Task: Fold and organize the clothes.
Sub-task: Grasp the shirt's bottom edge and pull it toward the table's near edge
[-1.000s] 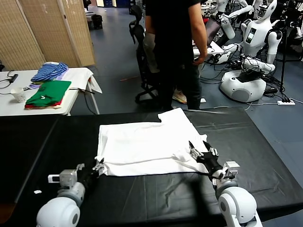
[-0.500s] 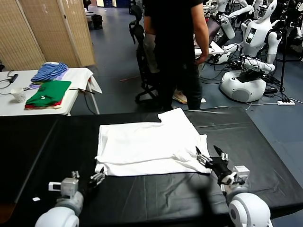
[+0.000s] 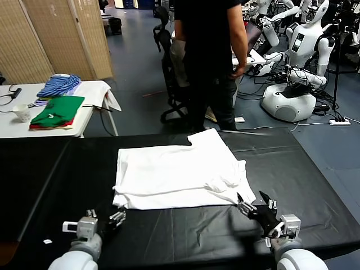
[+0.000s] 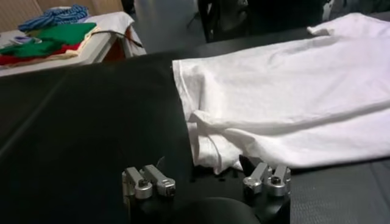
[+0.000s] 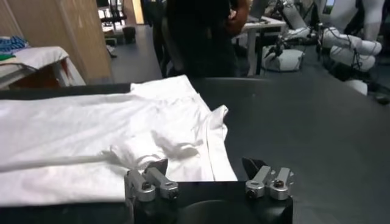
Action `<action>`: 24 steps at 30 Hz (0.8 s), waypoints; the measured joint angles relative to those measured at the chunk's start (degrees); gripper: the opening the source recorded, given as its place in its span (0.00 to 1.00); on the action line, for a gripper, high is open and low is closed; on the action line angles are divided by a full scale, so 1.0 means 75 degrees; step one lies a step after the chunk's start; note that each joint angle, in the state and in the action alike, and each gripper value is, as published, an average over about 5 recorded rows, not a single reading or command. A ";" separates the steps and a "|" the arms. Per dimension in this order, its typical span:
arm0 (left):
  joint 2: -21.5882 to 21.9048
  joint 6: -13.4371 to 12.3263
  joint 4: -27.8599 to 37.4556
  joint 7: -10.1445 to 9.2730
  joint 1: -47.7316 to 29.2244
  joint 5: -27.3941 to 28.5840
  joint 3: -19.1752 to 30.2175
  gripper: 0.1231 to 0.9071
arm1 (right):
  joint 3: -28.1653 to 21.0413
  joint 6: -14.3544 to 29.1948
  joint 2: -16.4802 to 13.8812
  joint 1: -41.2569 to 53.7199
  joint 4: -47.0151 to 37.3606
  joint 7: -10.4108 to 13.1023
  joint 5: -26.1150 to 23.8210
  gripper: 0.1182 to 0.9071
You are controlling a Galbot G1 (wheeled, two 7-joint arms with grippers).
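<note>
While the white T-shirt (image 3: 177,174) lies folded on the black table (image 3: 315,169), you have both grippers off it. Your left gripper (image 3: 116,217) sits at its 7 o'clock corner, fingers spread wide and empty; your right gripper (image 3: 256,206) at 5 o'clock, likewise wide. At 10 o'clock, green and striped garments (image 3: 56,101) rest on a side table

I see a plain white T-shirt (image 3: 175,175) on the black surface (image 3: 50,180); green (image 3: 58,109), red (image 3: 39,126) and blue-striped garments (image 3: 58,85) on a white side table (image 3: 90,93).
</note>
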 joint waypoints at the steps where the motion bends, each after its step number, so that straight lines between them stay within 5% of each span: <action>1: 0.0007 -0.0011 0.0017 -0.0011 -0.0016 -0.0029 -0.0001 1.00 | -0.0010 0.0002 0.0003 0.0020 -0.0034 0.0001 0.0001 1.00; 17: 0.0068 0.0064 0.0266 0.0136 -0.0183 -0.0042 0.0194 0.90 | -0.0094 0.0009 0.0049 -0.0006 -0.0191 0.0027 -0.0023 0.98; 20: 0.0081 0.0087 0.0274 0.0196 -0.0154 -0.0011 0.0203 0.82 | -0.0113 0.0009 0.0056 0.0003 -0.0217 0.0028 -0.0035 0.90; 24: 0.0100 0.0122 0.0244 0.0258 -0.0123 0.0019 0.0204 0.66 | -0.0126 0.0008 0.0059 0.0013 -0.0245 0.0028 -0.0043 0.63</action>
